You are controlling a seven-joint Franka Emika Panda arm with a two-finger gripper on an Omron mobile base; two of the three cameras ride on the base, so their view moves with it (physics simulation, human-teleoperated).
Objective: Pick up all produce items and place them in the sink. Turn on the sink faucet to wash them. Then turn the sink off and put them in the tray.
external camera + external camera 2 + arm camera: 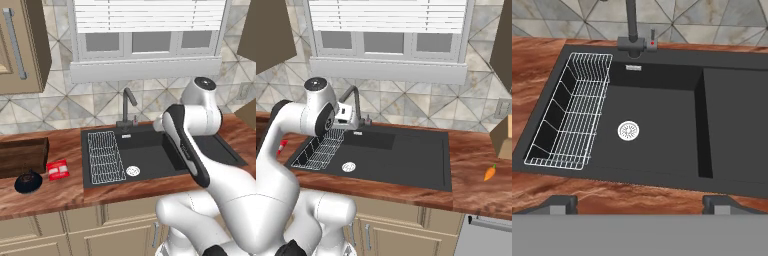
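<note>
Spread wide and empty, tool [640,204] hangs over black sink [657,150]; no readable writing anywhere

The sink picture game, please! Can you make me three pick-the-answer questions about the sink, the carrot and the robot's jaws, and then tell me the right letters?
1. Where is the carrot?
A. in the sink
B. on the counter to the right of the sink
C. in the wire rack

2. What colour is the sink basin?
A. white
B. silver
C. black

3. How do the robot's jaws stand?
A. wide open, holding nothing
B. shut on the carrot
C. shut on the faucet

Answers:
1. B, since the right base view shows the carrot lying on the wooden counter, past the sink's right edge.
2. C, since the basin is matte black around the round silvery drain.
3. A, since in the hand view the two finger tips sit far apart with nothing between them.
</note>
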